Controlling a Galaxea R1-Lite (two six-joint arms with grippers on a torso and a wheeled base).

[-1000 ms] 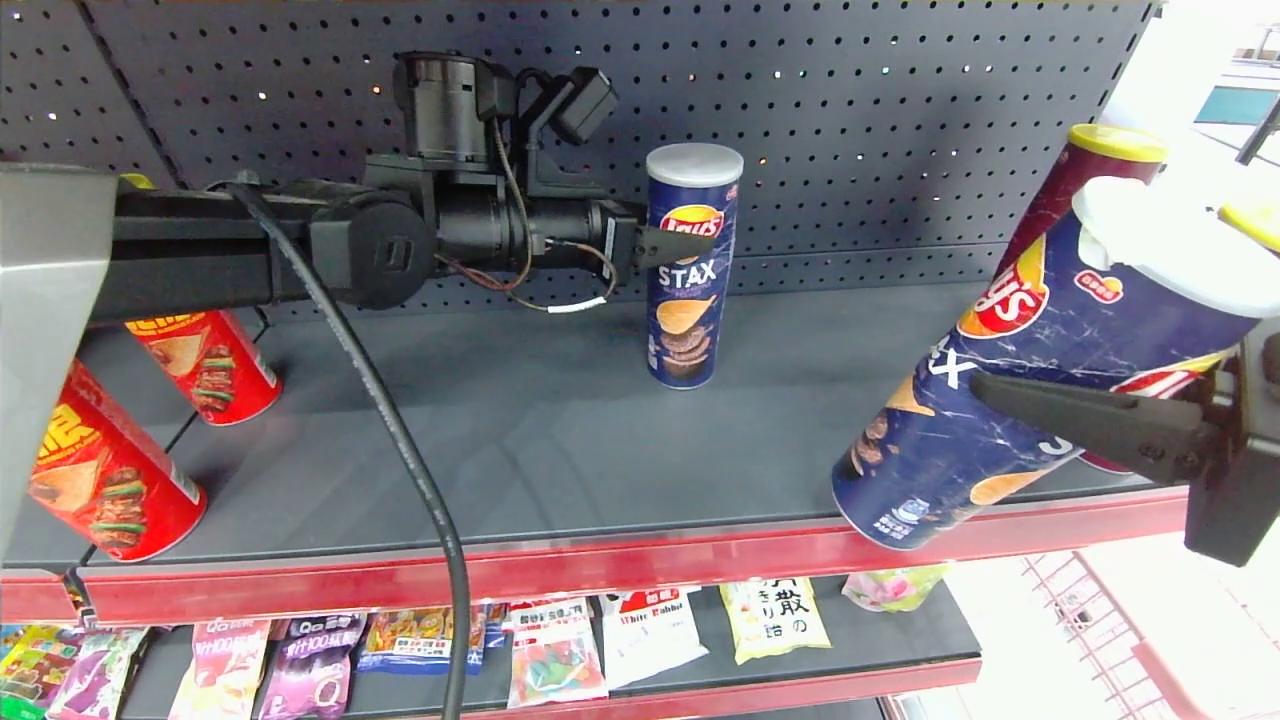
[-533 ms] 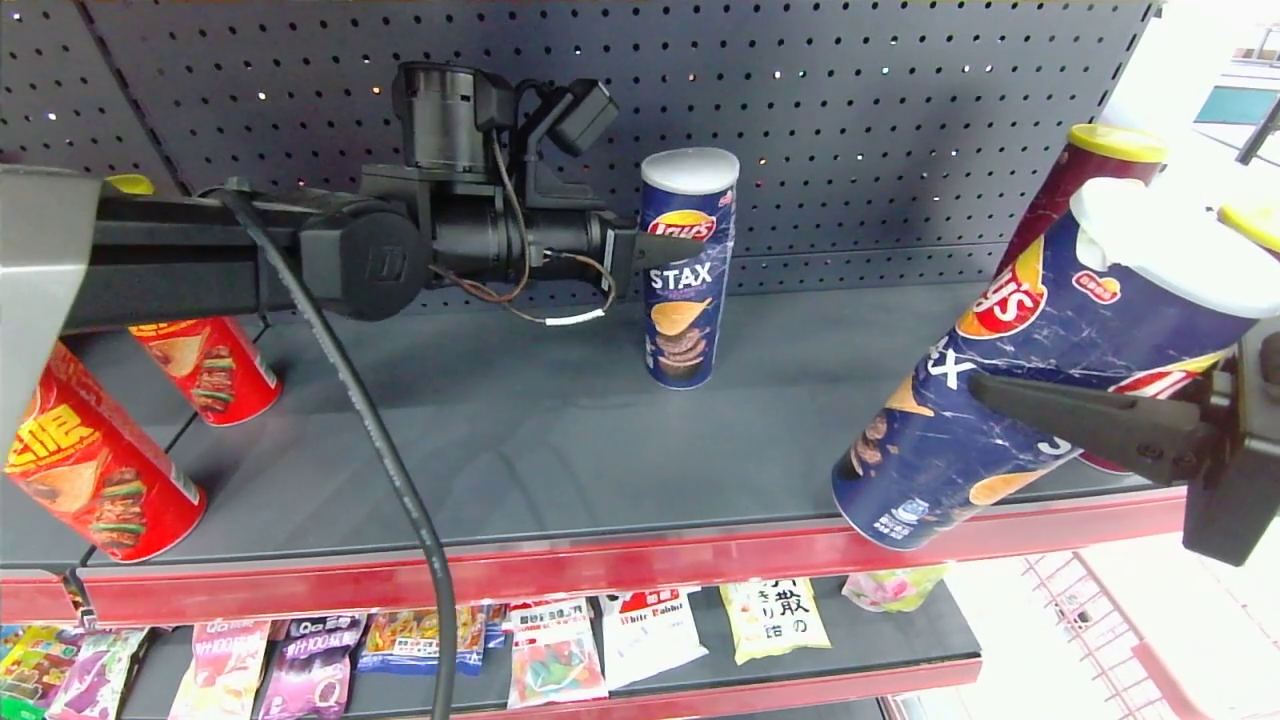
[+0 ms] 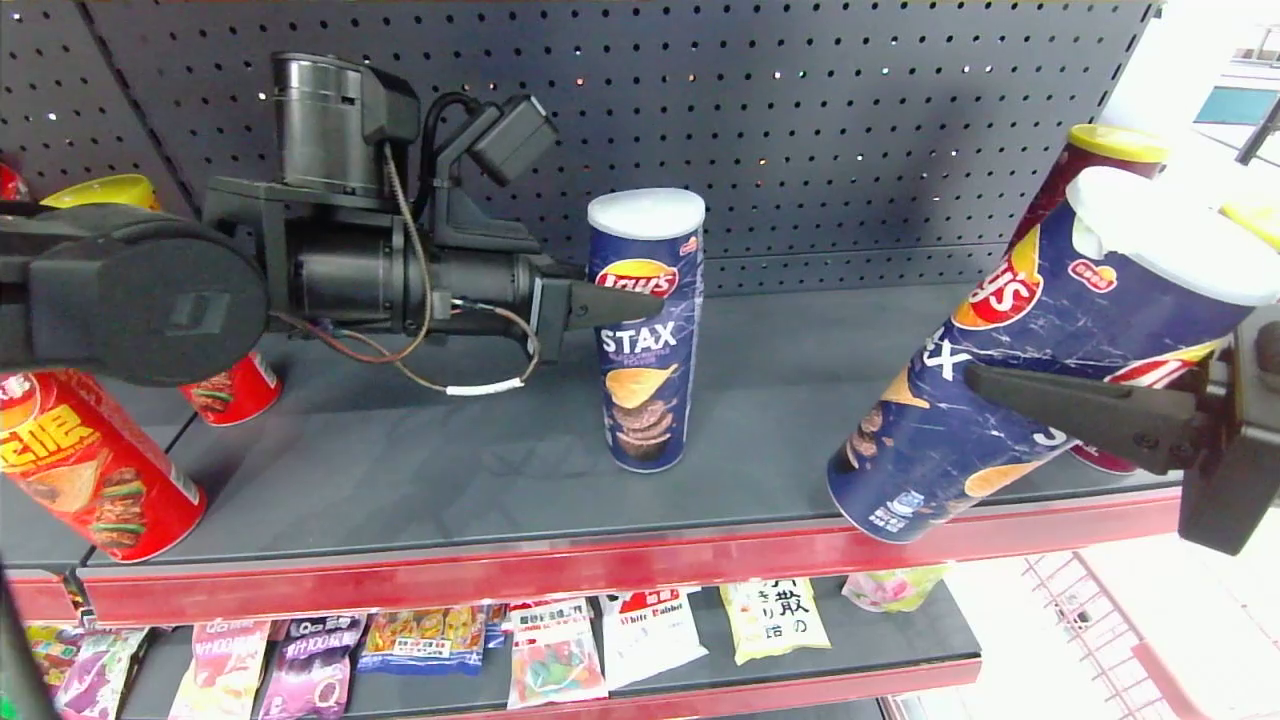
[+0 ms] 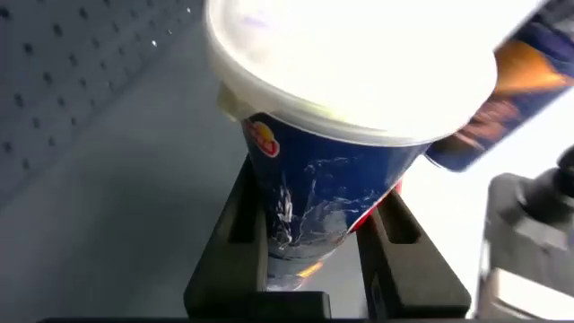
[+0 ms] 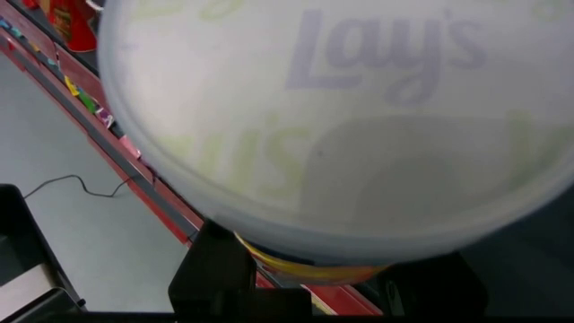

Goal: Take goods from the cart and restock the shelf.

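Left claw clamps the upright can, right claw the tilted can (level it); seat bases flat on shelf.

Shelf spans mid-frame, pegboard behind it. Upright can stands at centre. Left tool comes in from frame left and clasps its sides. Tilted can is at right, its base over the shelf's front lip, clamped in right tool. Rear can sits behind it, upper right. Front side can and back side can are at far left. Snack packets lie on lower shelf along the bottom.
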